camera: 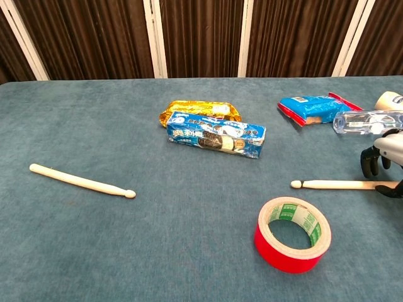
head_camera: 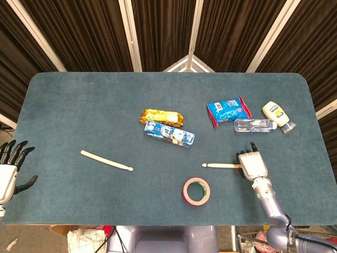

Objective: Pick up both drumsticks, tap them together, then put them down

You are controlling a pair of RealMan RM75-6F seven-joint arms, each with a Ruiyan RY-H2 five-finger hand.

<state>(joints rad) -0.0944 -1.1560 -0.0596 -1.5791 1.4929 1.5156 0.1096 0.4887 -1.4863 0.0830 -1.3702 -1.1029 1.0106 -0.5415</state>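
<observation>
At four o'clock on the bench, right hand (head_camera: 251, 164) sits over one stick's (camera: 337, 184) butt, fingers not visibly closed; grasp next. Other stick (head_camera: 106, 161) lies at eight, left hand (head_camera: 9, 169) open.

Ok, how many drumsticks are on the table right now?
2. The left drumstick lies alone on the near-left of the table. The right drumstick lies near the red tape roll, its butt end under the right hand.
</observation>
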